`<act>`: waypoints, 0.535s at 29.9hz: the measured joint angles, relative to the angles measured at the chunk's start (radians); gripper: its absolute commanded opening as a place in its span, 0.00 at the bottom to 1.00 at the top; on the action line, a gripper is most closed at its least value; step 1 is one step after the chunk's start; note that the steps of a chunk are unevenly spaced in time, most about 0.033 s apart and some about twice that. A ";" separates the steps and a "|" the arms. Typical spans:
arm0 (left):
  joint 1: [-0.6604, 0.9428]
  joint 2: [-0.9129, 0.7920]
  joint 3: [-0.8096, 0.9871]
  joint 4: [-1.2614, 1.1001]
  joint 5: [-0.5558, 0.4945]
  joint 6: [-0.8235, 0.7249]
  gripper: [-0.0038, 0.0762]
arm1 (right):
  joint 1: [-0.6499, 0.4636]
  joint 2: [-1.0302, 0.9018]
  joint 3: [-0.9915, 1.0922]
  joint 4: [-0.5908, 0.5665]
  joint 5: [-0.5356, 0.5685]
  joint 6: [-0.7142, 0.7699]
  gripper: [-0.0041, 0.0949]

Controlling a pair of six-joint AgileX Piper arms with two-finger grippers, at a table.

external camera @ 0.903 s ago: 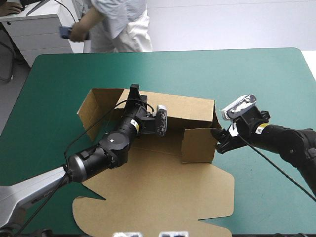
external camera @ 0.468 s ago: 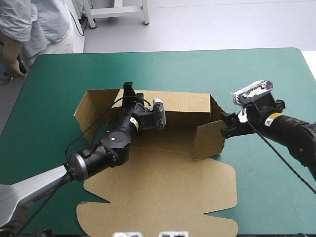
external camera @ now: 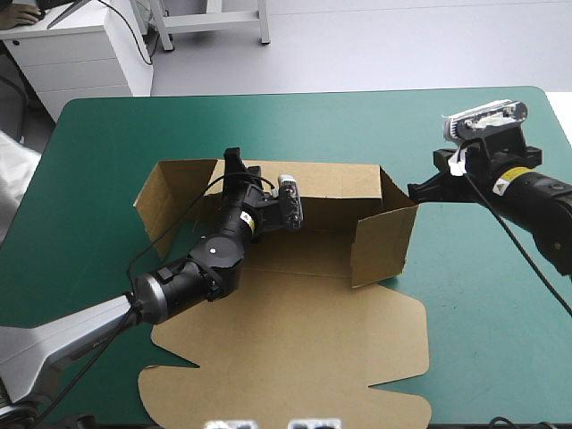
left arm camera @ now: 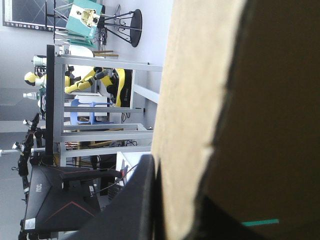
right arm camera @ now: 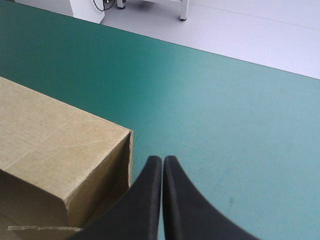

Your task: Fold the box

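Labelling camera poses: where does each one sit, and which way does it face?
High view: above and behind the robot, facing forward and down onto the teal-green cover; both arms show, left claw on the far wall of the box, right claw beside its right wall.
Left wrist view: on the left wrist, turned sideways, looking along that wall into the room; its fingers pinch the board.
Right wrist view: on the right wrist, looking down past its shut claw at a box corner and cover.
Shared: all three show the box.
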 measured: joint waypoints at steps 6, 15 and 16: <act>-0.003 0.006 -0.002 0.007 0.019 -0.020 0.07 | 0.000 0.148 -0.112 -0.005 0.033 0.048 0.02; -0.004 0.008 -0.002 -0.002 0.100 -0.041 0.07 | 0.000 0.396 -0.345 -0.007 0.140 0.084 0.02; -0.004 0.008 -0.002 -0.003 0.104 -0.046 0.07 | 0.000 0.420 -0.372 -0.007 0.155 0.084 0.02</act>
